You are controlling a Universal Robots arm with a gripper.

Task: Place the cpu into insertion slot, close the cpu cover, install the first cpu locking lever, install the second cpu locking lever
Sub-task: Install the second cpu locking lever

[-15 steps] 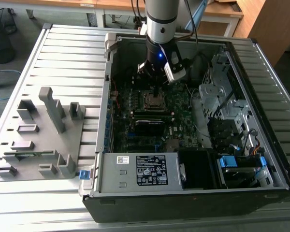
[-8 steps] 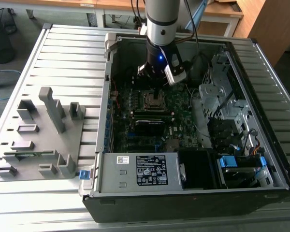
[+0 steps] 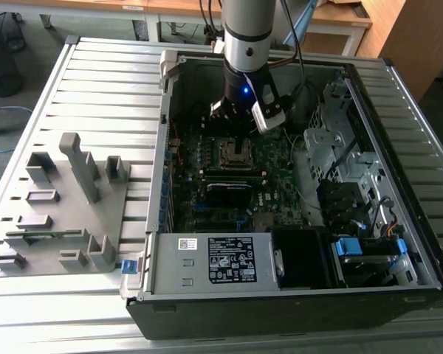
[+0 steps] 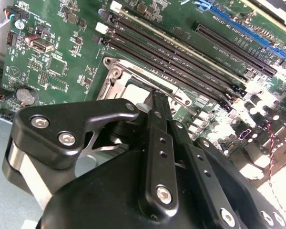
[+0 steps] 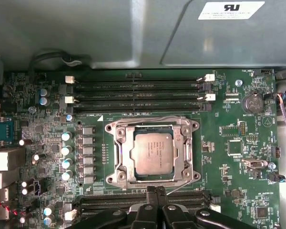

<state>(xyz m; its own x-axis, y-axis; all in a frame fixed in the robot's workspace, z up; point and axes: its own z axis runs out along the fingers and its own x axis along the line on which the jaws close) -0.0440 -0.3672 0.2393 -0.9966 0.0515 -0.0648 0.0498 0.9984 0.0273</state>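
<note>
The cpu [image 5: 152, 152], a silver-grey square chip, lies flat in the insertion slot [image 5: 115, 164] on the green board. The cpu cover [image 5: 181, 157], a thin metal frame, lies down around the chip. A thin wire lever [image 5: 148, 118] runs along one side of the slot, and another wire [image 5: 180, 186] slants out beside my fingertips. My gripper [image 5: 156, 191] hangs just off the slot's edge with its black fingers together and nothing between them. In the second wrist view the gripper [image 4: 156, 97] points at the slot's rim [image 4: 115, 71]. In the exterior view the gripper [image 3: 238, 127] hovers over the slot [image 3: 236, 153] inside the open computer case.
Long black memory slots [image 5: 138, 93] flank the socket on two sides. The case walls [image 3: 162, 147], a power supply [image 3: 214, 262] and a drive cage [image 3: 347, 184] enclose the board. A grey parts fixture [image 3: 66, 206] stands on the slatted table at the exterior view's left.
</note>
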